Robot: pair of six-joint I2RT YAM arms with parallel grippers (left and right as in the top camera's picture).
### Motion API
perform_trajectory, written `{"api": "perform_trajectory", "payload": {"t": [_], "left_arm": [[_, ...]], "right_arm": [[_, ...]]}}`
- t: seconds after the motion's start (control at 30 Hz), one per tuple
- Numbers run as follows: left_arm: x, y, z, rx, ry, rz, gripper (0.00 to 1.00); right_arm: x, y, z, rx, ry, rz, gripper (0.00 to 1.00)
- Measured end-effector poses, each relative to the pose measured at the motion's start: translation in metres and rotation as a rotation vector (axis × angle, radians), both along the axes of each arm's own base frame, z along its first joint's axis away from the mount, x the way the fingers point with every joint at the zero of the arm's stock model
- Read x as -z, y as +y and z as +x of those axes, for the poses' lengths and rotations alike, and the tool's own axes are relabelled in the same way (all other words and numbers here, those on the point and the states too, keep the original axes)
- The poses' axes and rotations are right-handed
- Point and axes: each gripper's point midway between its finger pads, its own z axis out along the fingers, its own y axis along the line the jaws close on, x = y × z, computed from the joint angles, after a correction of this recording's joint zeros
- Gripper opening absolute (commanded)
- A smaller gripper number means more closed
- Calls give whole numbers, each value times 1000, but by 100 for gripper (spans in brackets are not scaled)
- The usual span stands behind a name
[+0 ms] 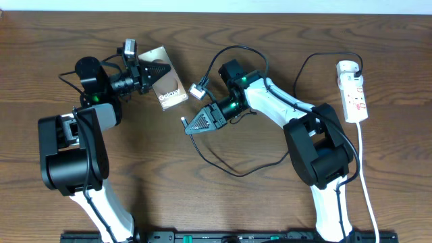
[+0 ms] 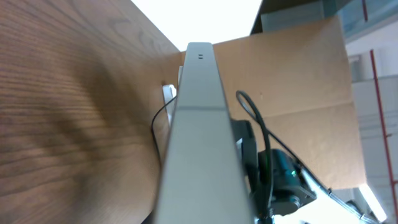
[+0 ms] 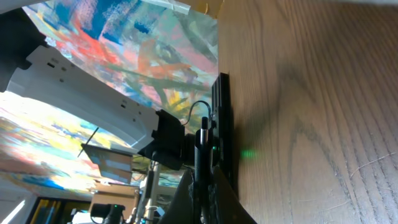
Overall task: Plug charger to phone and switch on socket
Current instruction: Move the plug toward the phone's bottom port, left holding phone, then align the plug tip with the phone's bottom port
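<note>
The phone (image 1: 169,86), bronze-brown with white "Galaxy" lettering, is at the upper left, held tilted by my left gripper (image 1: 152,70), which is shut across its far half. In the left wrist view the phone shows edge-on as a pale slab (image 2: 196,118); the fingers themselves are hidden. My right gripper (image 1: 192,126) is shut on the charger's black cable (image 1: 233,169), with the small connector tip (image 1: 183,120) sticking out toward the left, a short gap below and right of the phone. In the right wrist view the cable (image 3: 203,149) runs up between the shut fingers (image 3: 204,193). The socket strip (image 1: 355,94) lies at the far right.
A white adapter (image 1: 347,67) sits at the strip's far end, and the black cable leads to it. A white cord (image 1: 366,177) runs down the right side. The black cable loops loosely over the table's middle. The small grey block between the arms is my right wrist camera.
</note>
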Motion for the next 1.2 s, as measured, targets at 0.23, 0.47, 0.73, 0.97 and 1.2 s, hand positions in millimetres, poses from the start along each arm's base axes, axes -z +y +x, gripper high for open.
{"api": "perform_trajectory", "payload": {"t": [0.23,0.47,0.73,0.97,1.2], "left_arm": [[0,1,1,-9,61,-25,7],[-2,0,1,-8,61,-28,7],[-3,1,1,-8,54,-27,7],[-3,0,1,-8,54,-27,7],[-7,0,1,-3,21,-21,7]], "right_arm": [[0,2,3,2,-21,9,1],[-2,7,12,13,-44,22,1],[-3,10,17,24,-20,10,1],[-3,8,21,38,-7,-2,1],[-3,1,31,63,-4,-5,1]]}}
